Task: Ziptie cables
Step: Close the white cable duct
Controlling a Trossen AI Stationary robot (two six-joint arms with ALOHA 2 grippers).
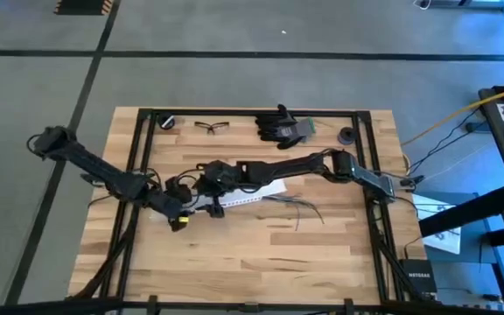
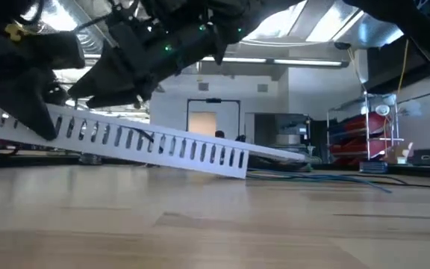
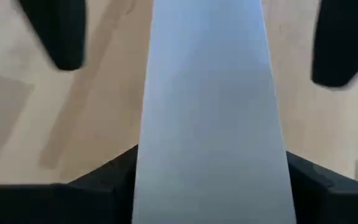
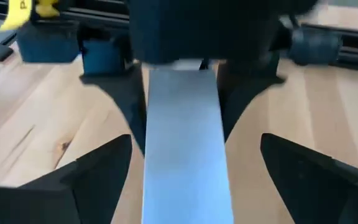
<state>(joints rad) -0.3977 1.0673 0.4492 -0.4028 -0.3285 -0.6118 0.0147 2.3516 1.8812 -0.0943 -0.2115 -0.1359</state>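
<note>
Near the middle of the table (image 1: 322, 254), both grippers meet over a white perforated strip (image 2: 163, 146). The left gripper (image 1: 185, 210) has its fingers (image 3: 61, 31) spread, one on each side of the strip's end. The right gripper (image 1: 206, 179) sits over the same strip facing the left one, its fingers (image 4: 98, 174) also spread and standing clear of the strip. In the low view the strip is tilted, its left end raised off the wood. The cables (image 1: 300, 208) lie loose on the table just right of the strip, toward the right edge, unbundled. No tie is visible around them, so the task appears to be at an early stage: gathering and tying remain.
</note>
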